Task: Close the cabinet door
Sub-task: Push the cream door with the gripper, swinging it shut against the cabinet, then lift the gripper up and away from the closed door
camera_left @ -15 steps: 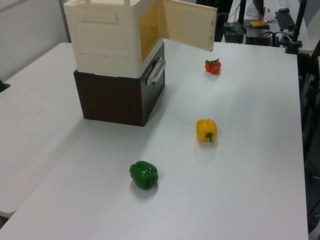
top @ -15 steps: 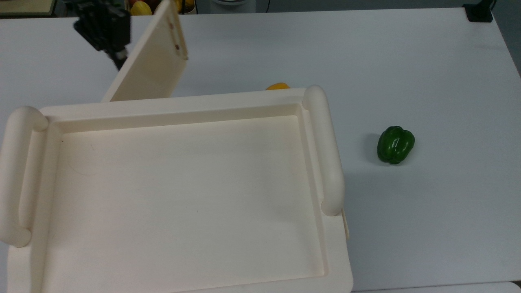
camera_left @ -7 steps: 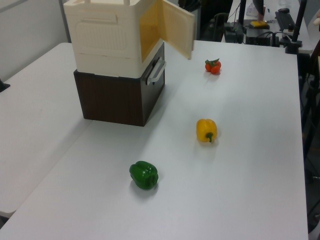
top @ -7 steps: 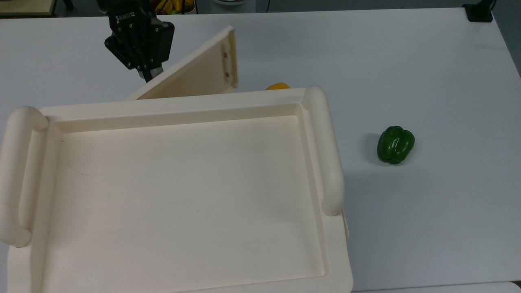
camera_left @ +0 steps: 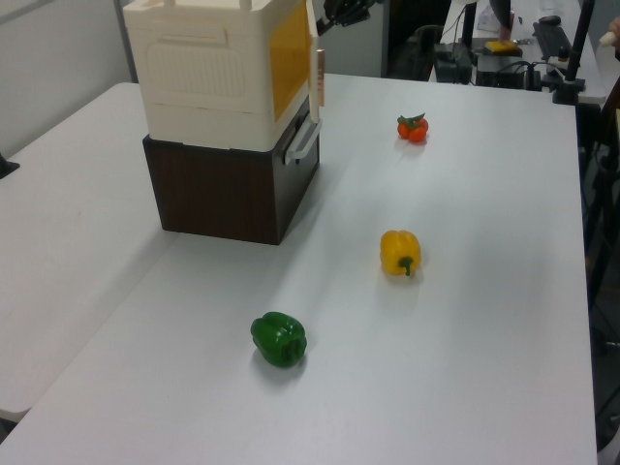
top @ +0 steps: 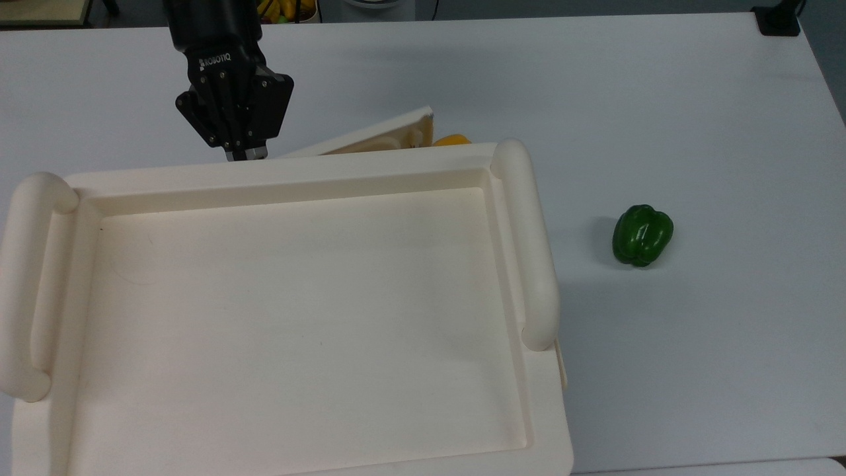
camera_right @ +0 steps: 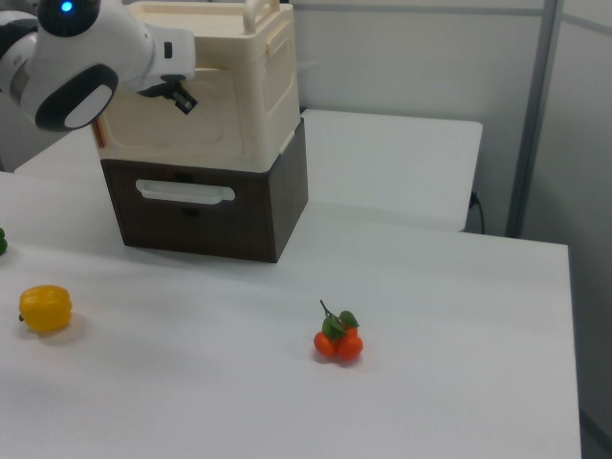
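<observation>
- White tabletop (top: 595,86) carries the whole setup; benches with cables and gear stand behind it in the left view.
- Cabinet (top: 297,317): large cream-white box stacked on a dark brown drawer unit (camera_left: 228,189) with a pale handle. Its top is a recessed tray with a thick rounded bar on each short side. Judgement: the stacking lifts the door to a height the arm can reach.
- Cabinet door (top: 370,139): thin cream panel at the cabinet's front, nearly shut. In the top view it shows as a narrow wedge, its free end still angled slightly off the front edge. In the left view it is edge-on (camera_left: 317,73), with the amber interior visible beside it. Judgement: task is close to done; a short final push should seat it.
- Gripper (top: 246,155): black, marked "ROBOTIQ" on its body, pointing down at the door's outer face toward its hinge end, just beside the cabinet's front edge. Holds nothing; its tips are together. Judgement: placed to press, not to grasp.
- Green bell pepper (top: 642,235): on the table, well apart from the cabinet.
- Yellow bell pepper (camera_left: 400,252): out in front of the door; not in the swing path.
- Tomatoes (camera_right: 338,340): small red cluster, further off.
</observation>
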